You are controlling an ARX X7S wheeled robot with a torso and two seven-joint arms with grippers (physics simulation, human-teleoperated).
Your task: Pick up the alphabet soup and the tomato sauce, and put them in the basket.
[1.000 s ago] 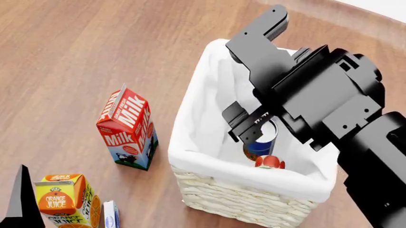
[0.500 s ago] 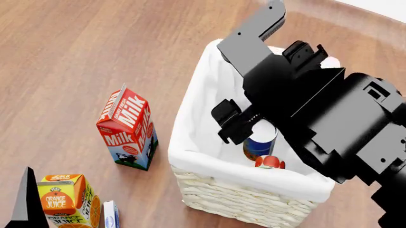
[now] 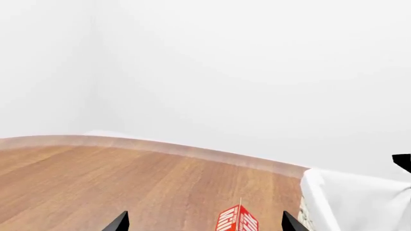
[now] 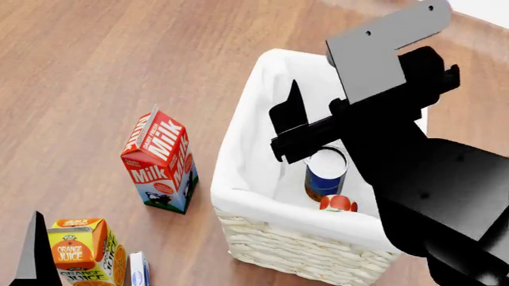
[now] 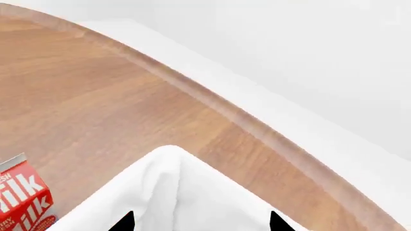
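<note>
The basket [image 4: 263, 235] is taken as the landmark; it stands on the wooden table [image 4: 119, 53], and its white lining is visible in all three views. Inside it, near the front wall, the alphabet soup [image 4: 325, 176] stands upright, pale top showing. Touching it on the front side is a red object with a green patch, judged to be the tomato sauce [image 4: 338, 204]; whether that can is upright or on its side cannot be determined.

Risk: both cans appear delivered, so the remaining hazard is the exit. The right arm [image 4: 430, 185] hangs over the basket's right half. A low or sideways withdrawal could catch the cloth rim and drag or tip the basket. The milk carton [image 4: 159, 158], just left of the basket, would be next in line.

Pose: the right gripper [image 4: 306, 131] sits above the basket's interior, over the soup, with nothing seen between its jaws. Its wrist view shows two finger tips spread apart over the lining, so the claw reads as released. The left gripper [image 3: 202, 222] is well left of the basket, tips likewise spread, empty.
</note>
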